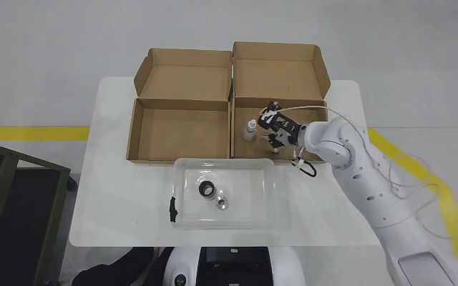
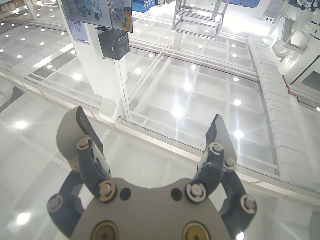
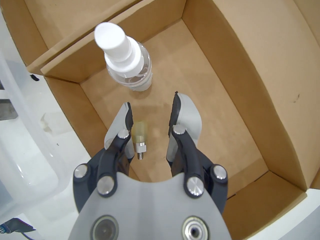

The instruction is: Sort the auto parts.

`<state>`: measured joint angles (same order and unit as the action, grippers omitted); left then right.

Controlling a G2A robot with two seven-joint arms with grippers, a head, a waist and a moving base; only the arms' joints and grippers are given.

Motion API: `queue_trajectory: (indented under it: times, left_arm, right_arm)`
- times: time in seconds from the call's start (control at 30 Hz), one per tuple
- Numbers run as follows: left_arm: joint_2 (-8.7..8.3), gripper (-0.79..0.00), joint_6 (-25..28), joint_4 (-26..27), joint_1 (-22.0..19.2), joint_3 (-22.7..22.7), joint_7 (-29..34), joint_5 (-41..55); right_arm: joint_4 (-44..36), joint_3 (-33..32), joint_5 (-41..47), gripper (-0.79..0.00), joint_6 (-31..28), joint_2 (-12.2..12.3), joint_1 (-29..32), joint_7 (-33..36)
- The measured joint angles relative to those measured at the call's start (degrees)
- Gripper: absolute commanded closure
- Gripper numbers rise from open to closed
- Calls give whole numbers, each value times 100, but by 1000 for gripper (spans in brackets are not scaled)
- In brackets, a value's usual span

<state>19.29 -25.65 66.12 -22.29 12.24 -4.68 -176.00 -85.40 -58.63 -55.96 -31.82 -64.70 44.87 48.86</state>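
Observation:
My right gripper [image 3: 152, 116] [image 1: 275, 137] hangs part open above the right cardboard box [image 1: 316, 107] [image 3: 250, 76]. A small metal fitting with a yellowish cap [image 3: 139, 139] [image 1: 275, 149] lies on the box floor below the fingers, free of both. A clear bottle with a white cap [image 3: 127, 61] [image 1: 250, 129] stands upright in the same box, just beyond the fingertips. A clear plastic bin [image 1: 187, 214] holds a black ring [image 1: 207, 190] and a small metal part [image 1: 222, 203]. My left gripper [image 2: 150, 123] is open, holds nothing, and points up at the ceiling.
The left cardboard box [image 1: 179, 132] stands beside the right one, both with lids folded back. A black clip [image 1: 172, 209] sits on the bin's left rim. The bin's wall [image 3: 22, 136] lies just outside the right box's near wall. Bare white table [image 1: 114, 207] surrounds them.

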Motion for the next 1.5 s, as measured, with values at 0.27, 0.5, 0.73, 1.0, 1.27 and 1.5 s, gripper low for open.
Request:
queue_trajectory:
  times: [0.27, 0.5, 0.73, 1.0, 1.27, 1.5]
  left_arm:
    - [0, -785, 0, 0, 0, 0, 0, 0]
    - [0, -785, 0, 0, 0, 0, 0, 0]
    - [0, -785, 0, 0, 0, 0, 0, 0]
    - [0, -785, 0, 0, 0, 0, 0, 0]
    - [0, -785, 0, 0, 0, 0, 0, 0]
    - [0, -785, 0, 0, 0, 0, 0, 0]
  right_arm:
    - [-1273, -707, 98, -366, -172, 220, 822, 35]
    - [-2522, -1114, 42, -379, -424, 371, 1695, 24]
    - [-3495, -1089, -205, -385, -756, 457, 2342, -27]
    - [-3813, -503, -728, -437, -873, 452, 2590, -193]
    - [-3477, 82, -900, -440, -939, 390, 2347, -269]
    - [-3178, 502, -964, -434, -945, 326, 2099, -238]
